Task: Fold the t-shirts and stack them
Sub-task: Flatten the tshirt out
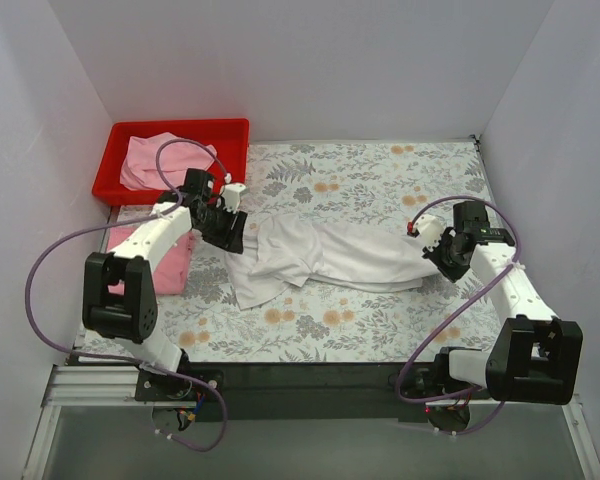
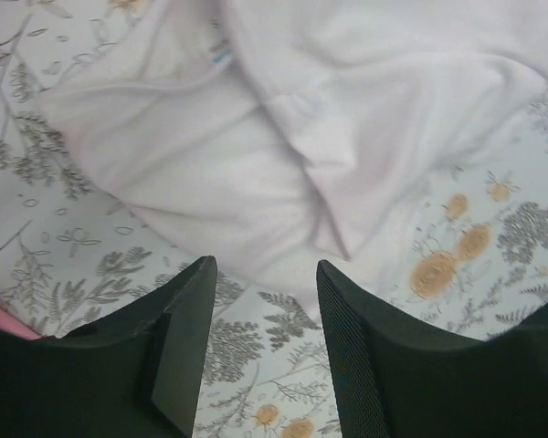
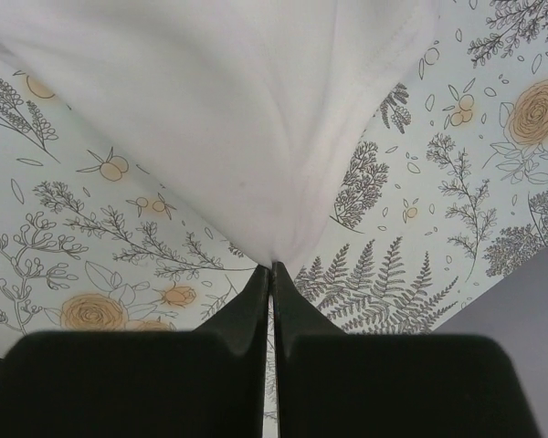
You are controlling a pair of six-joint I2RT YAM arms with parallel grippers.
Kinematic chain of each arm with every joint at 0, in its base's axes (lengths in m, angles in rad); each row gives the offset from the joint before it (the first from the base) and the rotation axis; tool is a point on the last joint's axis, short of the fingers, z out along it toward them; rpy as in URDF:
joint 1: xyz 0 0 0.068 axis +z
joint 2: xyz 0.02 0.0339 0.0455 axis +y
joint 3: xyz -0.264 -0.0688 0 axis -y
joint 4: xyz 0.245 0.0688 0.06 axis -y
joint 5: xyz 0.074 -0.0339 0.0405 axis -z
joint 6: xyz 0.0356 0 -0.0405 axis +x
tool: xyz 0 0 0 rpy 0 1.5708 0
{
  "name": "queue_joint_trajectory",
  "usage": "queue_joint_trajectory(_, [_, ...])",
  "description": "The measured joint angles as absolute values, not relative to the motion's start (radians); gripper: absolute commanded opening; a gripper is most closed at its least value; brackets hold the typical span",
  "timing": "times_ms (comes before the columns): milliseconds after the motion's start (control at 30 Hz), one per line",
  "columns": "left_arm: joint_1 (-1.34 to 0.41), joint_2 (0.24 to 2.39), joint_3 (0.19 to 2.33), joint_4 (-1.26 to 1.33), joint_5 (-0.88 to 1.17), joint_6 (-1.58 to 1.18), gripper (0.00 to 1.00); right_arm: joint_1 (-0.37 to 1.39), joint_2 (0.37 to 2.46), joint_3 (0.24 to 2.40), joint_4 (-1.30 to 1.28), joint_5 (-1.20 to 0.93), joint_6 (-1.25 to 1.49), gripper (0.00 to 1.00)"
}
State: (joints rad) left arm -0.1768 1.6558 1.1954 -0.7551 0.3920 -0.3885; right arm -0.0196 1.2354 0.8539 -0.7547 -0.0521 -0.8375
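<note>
Lying rumpled across the middle of the frame on the floral counter, the white t-shirt looks light, limp and a little slippery, so I'd expect it to sag and bunch wherever it isn't held. The right gripper is pinched closed on a tip of cloth at the shirt's right end, while the left gripper hangs open just over the crumpled left end. To my eye the best hold is a matching corner on that left side, not a loose mid-fold, so the fabric pulls flat.

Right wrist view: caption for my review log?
Right gripper pinching an edge of the white t-shirt over the floral tablecloth.
</note>
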Motion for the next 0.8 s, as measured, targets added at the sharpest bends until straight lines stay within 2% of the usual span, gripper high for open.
queue_joint_trajectory(133, [-0.266,1.536,1.141,-0.774,0.415,-0.369,0.51,-0.020,1.231,0.854,-0.760,-0.075,-0.836,0.01])
queue_joint_trajectory(167, [-0.290,1.530,1.135,-0.771,0.421,-0.369,0.54,-0.020,1.231,0.854,-0.761,-0.079,-0.834,0.01])
queue_joint_trajectory(367, [-0.350,1.605,1.092,-0.745,0.422,-0.369,0.60,-0.020,1.231,0.855,-0.766,-0.090,-0.828,0.01])
queue_joint_trajectory(400, [-0.354,1.628,1.091,-0.741,0.417,-0.369,0.56,-0.020,1.231,0.856,-0.768,-0.091,-0.827,0.01])
queue_joint_trajectory(433, [-0.358,1.646,1.090,-0.737,0.411,-0.370,0.48,-0.020,1.231,0.857,-0.770,-0.093,-0.826,0.01])
queue_joint_trajectory(467, [-0.361,1.660,1.090,-0.736,0.408,-0.371,0.32,-0.020,1.231,0.860,-0.775,-0.093,-0.826,0.01])
queue_joint_trajectory(600, [-0.371,1.665,1.106,-0.772,0.429,-0.356,0.06,-0.020,1.231,0.867,-0.786,-0.096,-0.826,0.01])
queue_joint_trajectory(800, [-0.375,1.657,1.239,-0.981,0.625,-0.335,0.00,-0.020,1.208,0.870,-0.793,-0.091,-0.829,0.01])
